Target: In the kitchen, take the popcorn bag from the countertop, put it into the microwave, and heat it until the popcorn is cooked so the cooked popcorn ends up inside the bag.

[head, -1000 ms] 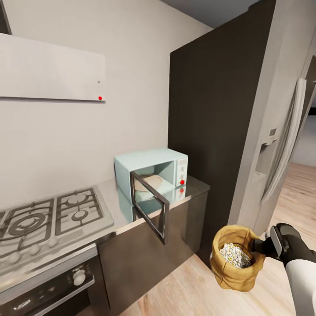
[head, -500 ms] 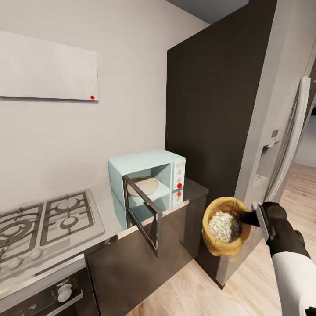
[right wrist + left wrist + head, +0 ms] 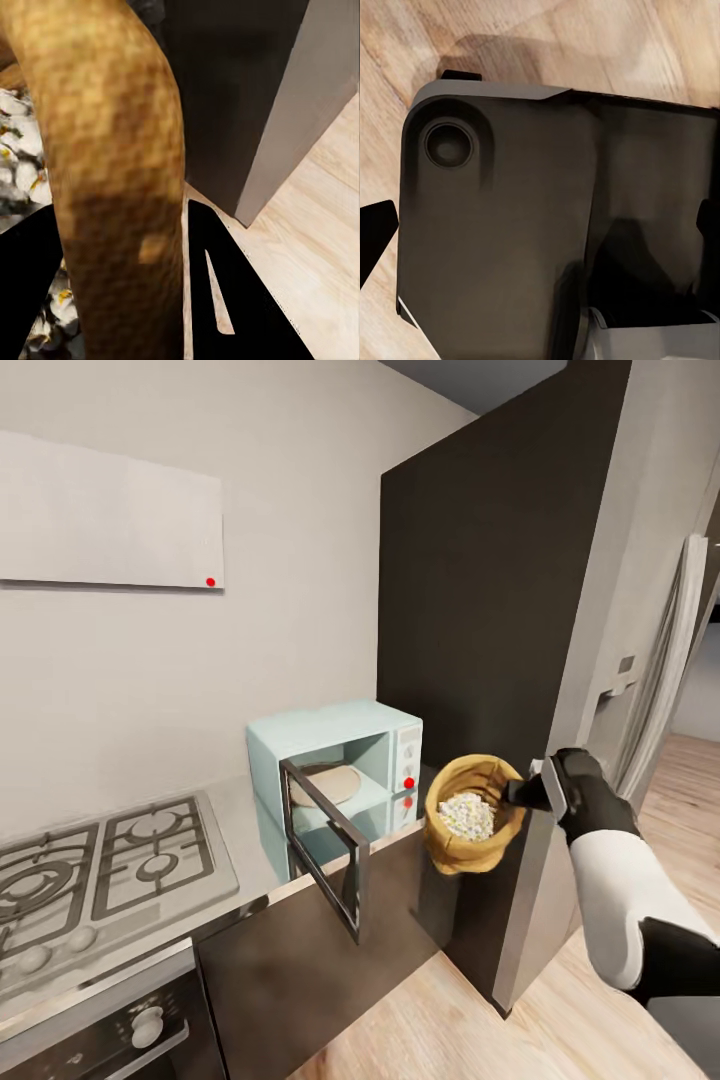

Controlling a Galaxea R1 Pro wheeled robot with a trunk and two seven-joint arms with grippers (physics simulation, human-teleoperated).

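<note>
The pale mint-blue microwave point(image 3: 335, 745) stands on the grey countertop point(image 3: 250, 825) with its dark glass door point(image 3: 328, 848) swung open toward me. A round beige plate lies inside it. My right gripper point(image 3: 520, 793) is shut on the rim of the tan popcorn bag point(image 3: 468, 830) and holds it in the air just right of the microwave, at about its height. The sack's mouth faces me and shows whitish popcorn point(image 3: 467, 815). In the right wrist view the bag's rim point(image 3: 105, 150) runs between the black fingers point(image 3: 232, 300). My left gripper point(image 3: 540, 225) is open over the robot's dark base.
A gas hob point(image 3: 100, 860) sits on the counter left of the microwave, above an oven point(image 3: 130, 1020) with knobs. A tall dark cabinet point(image 3: 480, 610) rises right behind the bag, with a grey fridge point(image 3: 640, 660) beyond it. Wooden floor point(image 3: 450, 1020) lies below.
My right arm has moved the popcorn bag forward and to the left, close to the microwave. The view shifted slightly at first, then held still.
</note>
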